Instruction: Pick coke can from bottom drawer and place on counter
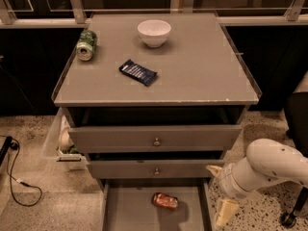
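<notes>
The coke can (pixel 165 201), red-orange and dented, lies on its side in the open bottom drawer (pixel 129 210), near the middle of the flat grey tray. My gripper (pixel 219 191) hangs at the drawer's right edge, just right of the can and apart from it. Its two cream fingers are spread and hold nothing. The white arm comes in from the lower right. The counter (pixel 197 66) is the wide grey top of the cabinet above.
On the counter lie a green soda can (pixel 86 44) at the left edge, a white bowl (pixel 154 32) at the back and a dark blue packet (pixel 138 72). The two knobbed drawers stand slightly open. A plastic bin (pixel 58 141) and a cable (pixel 14 177) are at the left.
</notes>
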